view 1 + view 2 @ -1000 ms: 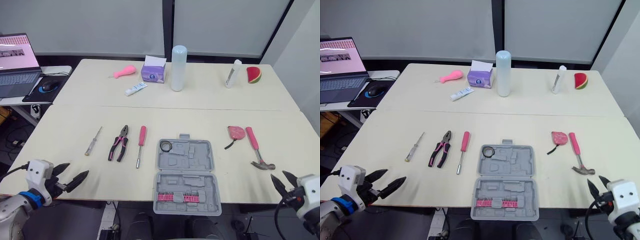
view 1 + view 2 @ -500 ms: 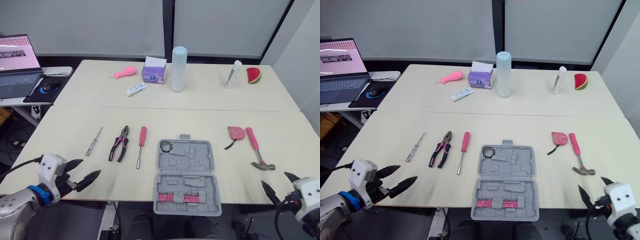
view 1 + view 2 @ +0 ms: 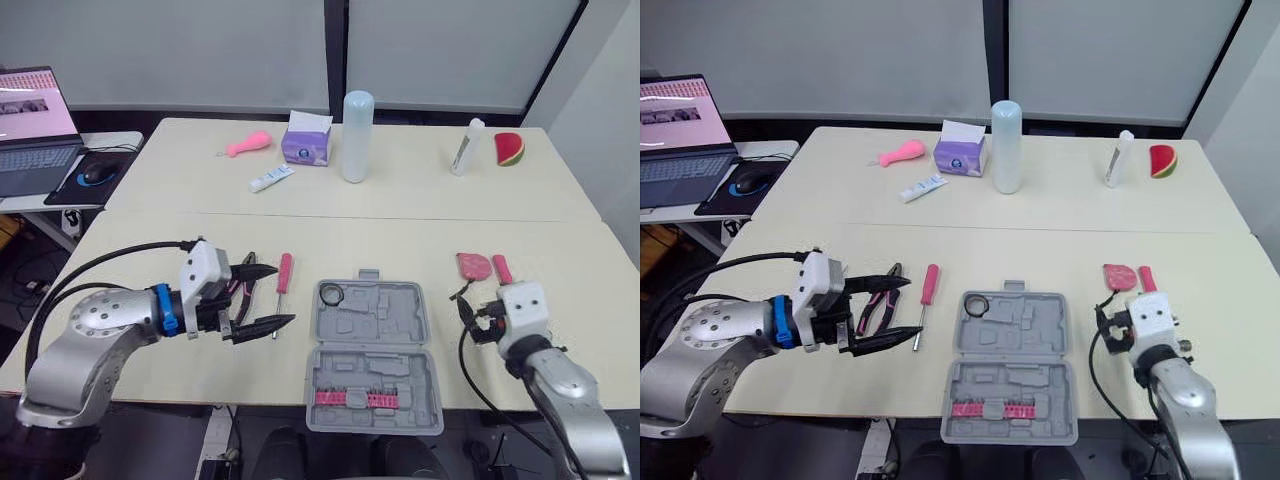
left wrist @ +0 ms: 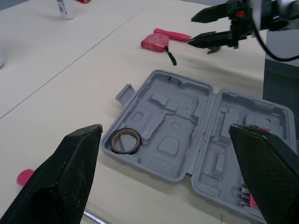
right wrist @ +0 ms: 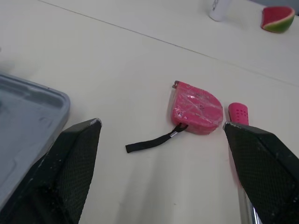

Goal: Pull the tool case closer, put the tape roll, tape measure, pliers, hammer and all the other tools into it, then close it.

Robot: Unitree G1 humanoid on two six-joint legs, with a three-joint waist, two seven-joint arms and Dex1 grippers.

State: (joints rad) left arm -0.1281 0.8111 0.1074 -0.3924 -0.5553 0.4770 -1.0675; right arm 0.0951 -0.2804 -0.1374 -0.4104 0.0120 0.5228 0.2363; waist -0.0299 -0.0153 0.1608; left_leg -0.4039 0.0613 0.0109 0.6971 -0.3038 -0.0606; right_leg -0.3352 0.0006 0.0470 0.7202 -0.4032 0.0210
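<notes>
Grey moulded plastic lies nearest us: the tool case (image 3: 390,312) is open flat, and its near half, with a row of pink bits (image 3: 352,397), reaches the table's (image 3: 150,250) near edge. The tape roll (image 4: 124,140), a dark ring, sits in the far left corner of the far half.

Left of the case, the left gripper (image 3: 270,297) hangs over the table with its black fingers spread wide and nothing between them, pointing towards the case. The pliers (image 3: 875,300) lie partly behind it, and the pink-handled driver (image 3: 284,275) lies just beside its tips; we cannot tell if they touch.

Right of the case is the right gripper (image 4: 194,29). From the head views its white housing partly hides the fingers. The left wrist view shows them apart and empty, and its own wrist view shows the same wide spread.

Just beyond it lie the tape measure (image 5: 196,108), a rounded pink shell trailing a black strap, and close beside that the hammer (image 5: 239,112) with its pink grip. Bare tabletop separates the case from the tape measure.

Past the seam, well apart from the tools, stand a tall white cylinder (image 3: 357,122), a purple tissue box (image 3: 307,145), a white bottle (image 3: 466,147) and a watermelon slice (image 3: 508,150).
</notes>
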